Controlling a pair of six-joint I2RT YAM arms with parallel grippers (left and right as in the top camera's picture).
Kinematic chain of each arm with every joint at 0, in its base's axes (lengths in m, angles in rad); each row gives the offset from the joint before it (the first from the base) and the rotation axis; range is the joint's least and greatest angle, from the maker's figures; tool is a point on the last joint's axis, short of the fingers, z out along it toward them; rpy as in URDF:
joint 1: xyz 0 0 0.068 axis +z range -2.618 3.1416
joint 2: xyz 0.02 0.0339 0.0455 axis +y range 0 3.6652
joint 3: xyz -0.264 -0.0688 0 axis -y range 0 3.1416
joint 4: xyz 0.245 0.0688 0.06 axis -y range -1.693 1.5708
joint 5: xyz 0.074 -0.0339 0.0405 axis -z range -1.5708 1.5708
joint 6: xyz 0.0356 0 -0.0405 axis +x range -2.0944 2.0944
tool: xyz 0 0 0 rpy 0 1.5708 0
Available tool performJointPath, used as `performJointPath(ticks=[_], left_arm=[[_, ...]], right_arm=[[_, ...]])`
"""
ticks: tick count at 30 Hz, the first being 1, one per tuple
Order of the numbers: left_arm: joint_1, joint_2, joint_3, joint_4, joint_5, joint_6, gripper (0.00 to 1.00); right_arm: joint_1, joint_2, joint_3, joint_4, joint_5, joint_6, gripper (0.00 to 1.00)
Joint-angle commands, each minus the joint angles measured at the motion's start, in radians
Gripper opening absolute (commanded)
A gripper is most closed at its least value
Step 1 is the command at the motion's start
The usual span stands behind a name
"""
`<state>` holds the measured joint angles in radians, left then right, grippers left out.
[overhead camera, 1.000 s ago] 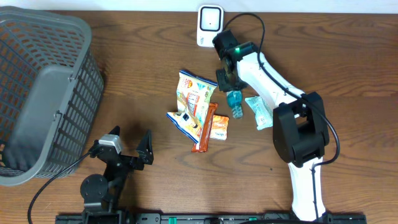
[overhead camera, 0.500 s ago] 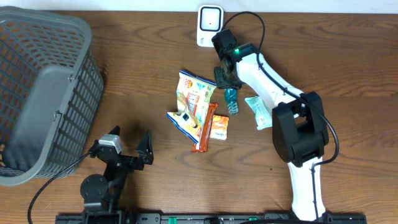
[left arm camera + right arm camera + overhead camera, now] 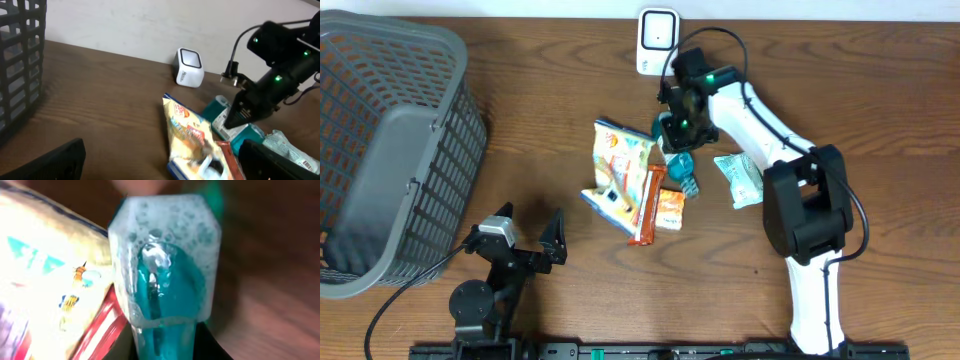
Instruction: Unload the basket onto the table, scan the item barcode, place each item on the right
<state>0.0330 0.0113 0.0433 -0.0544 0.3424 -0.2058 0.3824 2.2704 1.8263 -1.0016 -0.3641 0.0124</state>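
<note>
The right hand (image 3: 678, 132) clamps a teal bottle (image 3: 681, 170) on the wooden surface (image 3: 860, 90), touching a snack bag (image 3: 618, 160) and near the white scanner (image 3: 658, 38). The left hand (image 3: 525, 243) rests well apart, fingers spread wide.

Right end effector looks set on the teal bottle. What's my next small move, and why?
Probably a short straight lift before swinging anywhere. The right end effector appears shut on the teal bottle, whose lower end sits right beside the snack bag and orange bar. Raising first should keep them from being dragged. The scanner stands just beyond.
</note>
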Motion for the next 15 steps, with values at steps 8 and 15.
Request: performJointPath(ticks=[8,15], left_arm=[[0.005,0.0,-0.028,-0.011,0.016,0.002,0.98],[0.005,0.0,-0.028,-0.011,0.016,0.002,0.98]], right_arm=[[-0.134,0.014,-0.009,-0.194,-0.626,-0.45,0.01],[-0.183,0.014,-0.009,-0.364,-0.892,-0.583,0.01]])
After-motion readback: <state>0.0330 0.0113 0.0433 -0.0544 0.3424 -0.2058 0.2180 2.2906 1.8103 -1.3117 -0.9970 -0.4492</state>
